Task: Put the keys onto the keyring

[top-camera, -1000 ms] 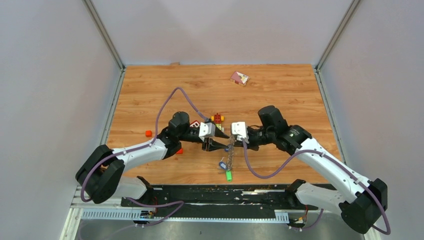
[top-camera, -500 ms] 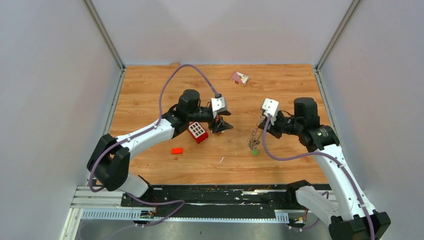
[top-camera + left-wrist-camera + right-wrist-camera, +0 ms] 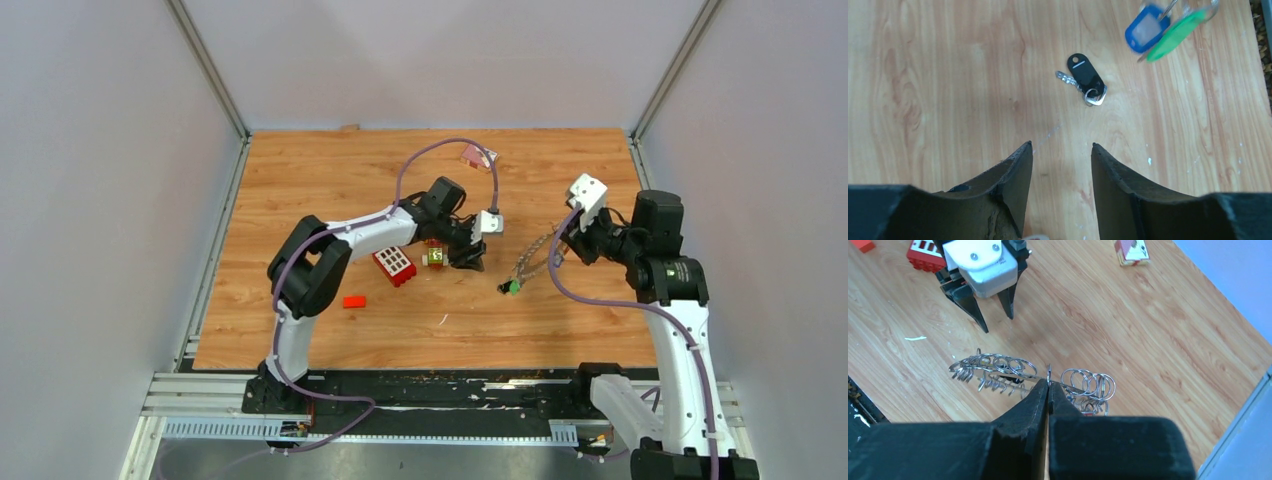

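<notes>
While the right gripper [image 3: 1048,388] is pinching its jaws tight on the keyring [image 3: 993,366], the ring is hanging edge-on above the table [image 3: 923,75], with small loops and silver clasps crowding along it. A blue key tag [image 3: 1146,28] and a green key tag [image 3: 1175,34] are dangling from its low end, blurred. The left gripper [image 3: 1060,147] is hovering, fingers apart, gripping nothing. One black-headed key [image 3: 1085,76] is lying flat on the wood just ahead of it, off the ring.
</notes>
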`<act>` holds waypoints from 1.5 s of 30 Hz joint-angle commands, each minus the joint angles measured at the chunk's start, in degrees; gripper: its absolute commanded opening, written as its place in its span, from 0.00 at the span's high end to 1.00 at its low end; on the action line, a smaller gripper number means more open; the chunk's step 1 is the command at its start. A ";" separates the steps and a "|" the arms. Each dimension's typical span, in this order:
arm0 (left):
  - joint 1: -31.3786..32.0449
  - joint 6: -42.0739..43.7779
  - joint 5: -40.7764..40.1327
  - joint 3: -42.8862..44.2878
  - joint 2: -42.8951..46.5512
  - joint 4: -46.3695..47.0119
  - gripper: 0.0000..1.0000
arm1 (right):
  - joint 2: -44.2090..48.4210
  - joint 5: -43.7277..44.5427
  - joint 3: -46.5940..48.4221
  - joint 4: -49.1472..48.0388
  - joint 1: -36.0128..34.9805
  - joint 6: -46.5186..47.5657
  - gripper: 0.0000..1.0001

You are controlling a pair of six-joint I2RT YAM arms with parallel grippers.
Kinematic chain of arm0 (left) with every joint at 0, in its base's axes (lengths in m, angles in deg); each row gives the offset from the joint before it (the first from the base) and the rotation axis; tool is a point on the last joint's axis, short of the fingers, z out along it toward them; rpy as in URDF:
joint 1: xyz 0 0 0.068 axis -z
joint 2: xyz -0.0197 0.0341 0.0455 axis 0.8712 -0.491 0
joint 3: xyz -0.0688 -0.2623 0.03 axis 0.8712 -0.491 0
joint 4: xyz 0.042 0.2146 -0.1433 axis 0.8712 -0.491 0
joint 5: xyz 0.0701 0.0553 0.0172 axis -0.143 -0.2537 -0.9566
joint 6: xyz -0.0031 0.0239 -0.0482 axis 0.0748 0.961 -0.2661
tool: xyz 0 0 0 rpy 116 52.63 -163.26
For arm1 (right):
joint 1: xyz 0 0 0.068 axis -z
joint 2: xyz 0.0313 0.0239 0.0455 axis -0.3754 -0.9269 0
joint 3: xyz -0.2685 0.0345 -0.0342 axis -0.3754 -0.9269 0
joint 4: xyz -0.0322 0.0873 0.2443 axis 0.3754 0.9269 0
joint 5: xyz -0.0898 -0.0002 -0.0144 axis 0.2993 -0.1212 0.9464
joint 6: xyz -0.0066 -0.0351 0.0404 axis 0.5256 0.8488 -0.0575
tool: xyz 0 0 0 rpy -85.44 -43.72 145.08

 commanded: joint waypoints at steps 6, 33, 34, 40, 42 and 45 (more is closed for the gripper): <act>3.82 4.43 3.47 12.57 -9.91 -10.98 0.49 | 1.49 1.02 1.43 1.69 7.03 -1.83 1.00; 7.14 7.65 3.76 18.73 -18.28 -15.75 0.65 | 1.33 -2.45 -2.41 2.70 11.26 0.35 1.00; 7.14 7.55 3.80 18.85 -18.42 -15.76 0.67 | 1.40 -2.47 -2.58 2.65 11.32 0.41 1.00; 7.14 7.12 3.80 19.74 -18.84 -16.01 0.83 | 1.30 -2.65 -3.35 2.49 11.45 0.74 1.00; 7.14 7.08 3.81 19.95 -18.53 -16.38 0.89 | 1.26 -2.80 -3.57 2.36 11.55 0.78 1.00; 7.14 7.20 3.45 20.16 -17.36 -17.39 1.00 | 1.23 -2.91 -3.95 2.18 11.63 0.96 1.00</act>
